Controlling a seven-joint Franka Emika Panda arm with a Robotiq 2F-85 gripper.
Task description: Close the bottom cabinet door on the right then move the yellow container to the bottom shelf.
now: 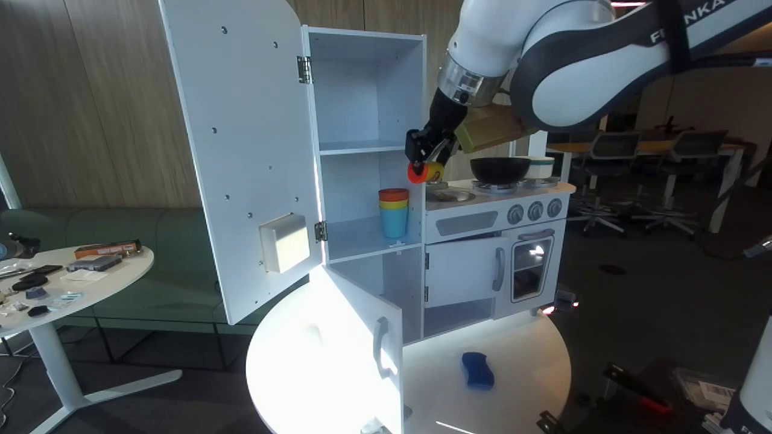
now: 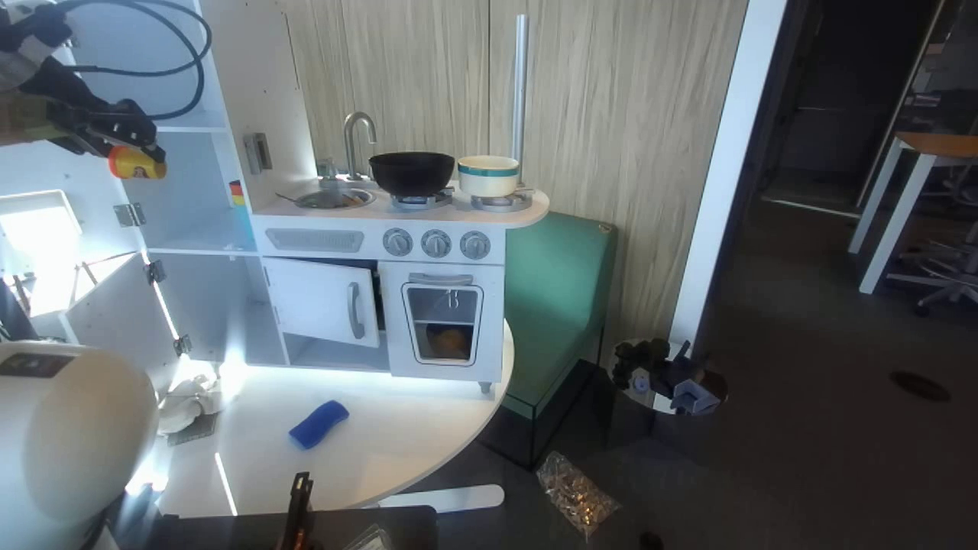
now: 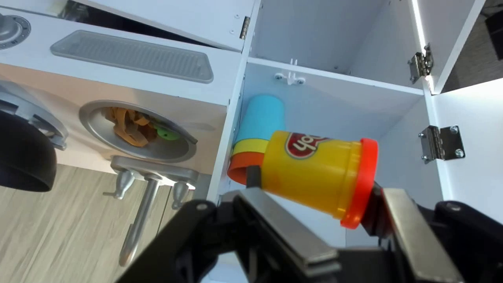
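My gripper is shut on the yellow container, a small yellow tub with a red-orange lid. In the wrist view the gripper has one finger at the base and one at the lid of the container. The container lies sideways in the air before the tall white cupboard, above the bottom shelf and below the higher board. The bottom shelf also shows in the wrist view. The small bottom door under the sink stands slightly ajar in both exterior views.
A blue, yellow and orange cup stack stands on the bottom shelf's right side. The tall upper door and lower cupboard door stand wide open. A black pan and white pot are on the stove; a blue sponge lies on the table.
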